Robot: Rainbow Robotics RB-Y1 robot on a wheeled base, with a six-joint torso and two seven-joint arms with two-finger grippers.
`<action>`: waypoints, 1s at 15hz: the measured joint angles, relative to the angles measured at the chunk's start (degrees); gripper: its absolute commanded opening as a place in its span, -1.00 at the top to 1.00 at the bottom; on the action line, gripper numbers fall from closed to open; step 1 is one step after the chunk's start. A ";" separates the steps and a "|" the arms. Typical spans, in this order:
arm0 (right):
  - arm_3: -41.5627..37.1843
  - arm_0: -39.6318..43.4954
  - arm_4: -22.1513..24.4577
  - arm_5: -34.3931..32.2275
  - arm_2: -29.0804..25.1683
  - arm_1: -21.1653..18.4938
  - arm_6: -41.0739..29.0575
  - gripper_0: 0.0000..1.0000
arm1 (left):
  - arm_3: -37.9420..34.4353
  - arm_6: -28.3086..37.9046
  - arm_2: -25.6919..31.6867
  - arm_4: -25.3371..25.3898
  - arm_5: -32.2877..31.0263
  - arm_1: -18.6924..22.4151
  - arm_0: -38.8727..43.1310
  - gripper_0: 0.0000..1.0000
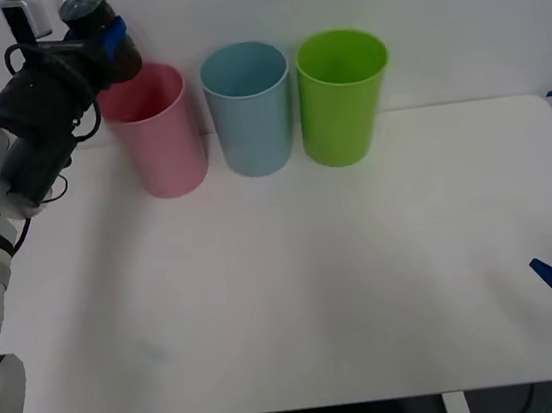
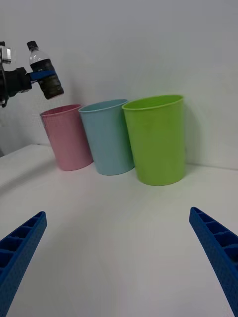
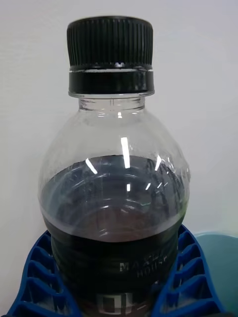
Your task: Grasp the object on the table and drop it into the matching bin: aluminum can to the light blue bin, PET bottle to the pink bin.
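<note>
Left arm raised, left gripper (image 1: 106,38) high at rear left, fingers (image 3: 34,277) clamped on a load. Right gripper (image 2: 119,262) low at right, fingers spread wide.

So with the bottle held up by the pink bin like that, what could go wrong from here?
1. The left gripper holds the PET bottle near the outer rim of the pink bin, not over its middle; released now, it might clip the rim or fall outside.
2. The light blue bin stands close beside; a knocked pink bin could tip into it.
</note>
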 measured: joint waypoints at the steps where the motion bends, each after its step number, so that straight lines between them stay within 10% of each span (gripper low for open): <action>1: 0.00 0.00 0.00 0.00 0.00 0.00 0.00 -1.00 | 0.31 -0.01 -0.43 -0.04 0.39 -0.01 -0.29 0.98; 4: 0.00 0.00 0.00 0.00 0.00 0.00 0.00 -1.00 | 0.38 0.07 -1.28 0.72 0.70 -0.09 -0.34 0.98; 6: 0.00 0.00 0.00 0.00 0.00 0.00 0.00 -1.00 | 0.38 0.04 -1.32 0.86 0.71 -0.03 -0.34 0.60; 8: 0.00 0.00 0.00 0.00 0.00 0.00 0.00 -1.00 | 0.38 -0.20 -1.32 1.02 0.68 -0.03 -0.34 -1.00; 15: 0.00 0.00 0.00 0.00 0.00 0.00 0.00 -1.00 | 0.38 -0.45 -1.32 2.49 0.48 0.20 0.09 -1.00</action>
